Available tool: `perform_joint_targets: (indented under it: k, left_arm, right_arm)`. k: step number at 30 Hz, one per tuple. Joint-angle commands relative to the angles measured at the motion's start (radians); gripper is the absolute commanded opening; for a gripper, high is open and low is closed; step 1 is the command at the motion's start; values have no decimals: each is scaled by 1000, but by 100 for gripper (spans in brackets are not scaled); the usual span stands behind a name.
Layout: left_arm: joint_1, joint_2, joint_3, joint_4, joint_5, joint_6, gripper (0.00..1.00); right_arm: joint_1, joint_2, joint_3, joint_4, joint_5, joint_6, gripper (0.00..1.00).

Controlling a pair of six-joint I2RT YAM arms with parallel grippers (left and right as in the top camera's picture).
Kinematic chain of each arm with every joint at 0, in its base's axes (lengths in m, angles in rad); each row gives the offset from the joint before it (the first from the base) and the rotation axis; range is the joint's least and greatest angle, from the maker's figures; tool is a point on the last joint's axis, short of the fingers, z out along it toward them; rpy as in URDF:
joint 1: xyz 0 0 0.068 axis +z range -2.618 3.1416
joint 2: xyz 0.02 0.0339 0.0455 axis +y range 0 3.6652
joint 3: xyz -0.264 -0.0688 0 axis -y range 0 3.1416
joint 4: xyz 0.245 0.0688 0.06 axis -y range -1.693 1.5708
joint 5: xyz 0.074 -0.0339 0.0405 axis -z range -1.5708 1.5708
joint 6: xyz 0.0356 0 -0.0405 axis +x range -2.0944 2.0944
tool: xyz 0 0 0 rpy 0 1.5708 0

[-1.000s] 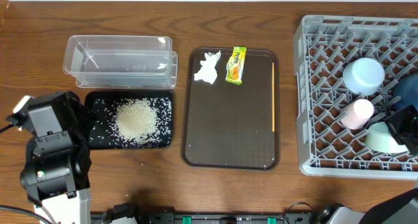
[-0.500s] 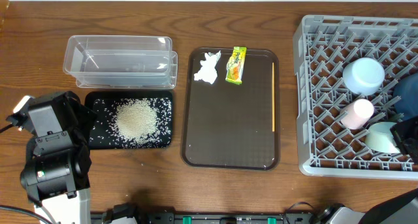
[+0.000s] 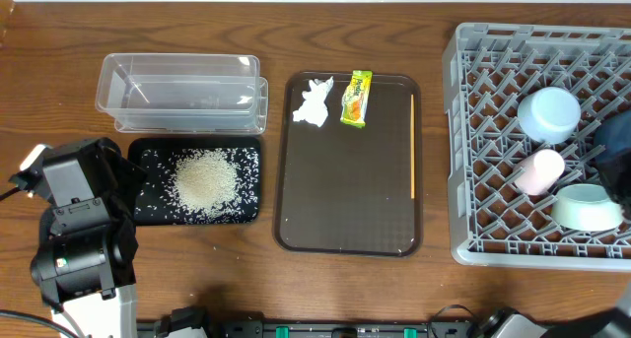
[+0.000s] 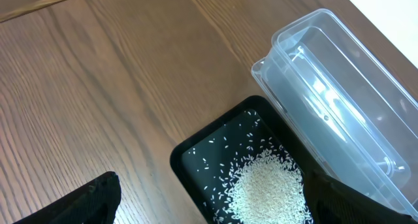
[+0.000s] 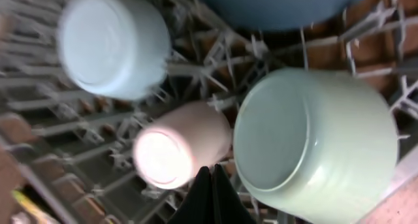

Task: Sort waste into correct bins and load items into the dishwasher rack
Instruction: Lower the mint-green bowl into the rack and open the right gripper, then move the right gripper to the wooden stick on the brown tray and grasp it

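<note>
Mint bowl [image 3: 586, 207] now free in rack [image 3: 513, 251] — right fingers [image 5: 199, 204] away.

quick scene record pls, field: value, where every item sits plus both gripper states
rack: grey dishwasher rack, right side of table
in rack: light-blue bowl, pink cup, mint bowl, dark-blue bowl
black tray: holds rice
clear tub: empty
brown tray: tissue and snack wrapper at far end
left gripper: open, empty, above black tray
right gripper: shut, empty, over rack
</note>
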Motion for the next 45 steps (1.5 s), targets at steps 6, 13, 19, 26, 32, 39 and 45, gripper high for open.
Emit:
perform_joint_targets:
  k: [6,13,19,26,32,39,45]
  left_arm:
    - [5,-3,18,0,-3,-8,91]
    - [5,-3,18,0,-3,-8,91]
    - [5,-3,18,0,-3,-8,91]
    - [5,-3,18,0,-3,-8,91]
    - [5,-3,18,0,-3,-8,91]
    - [5,-3,18,0,-3,-8,91]
    - [5,-3,18,0,-3,-8,91]
  right_arm:
    - [13,79,9,-72,114,-13,1]
    - [12,79,10,-124,219,40,1]
    - [12,74,10,-174,267,81,1]
    - [11,-35,10,-219,263,92,1]
    - [13,-212,10,-209,146,45,1]
    - [73,-329,10,-71,-428,-186,34]
    - [334,-288,31,-45,-359,-231,59]
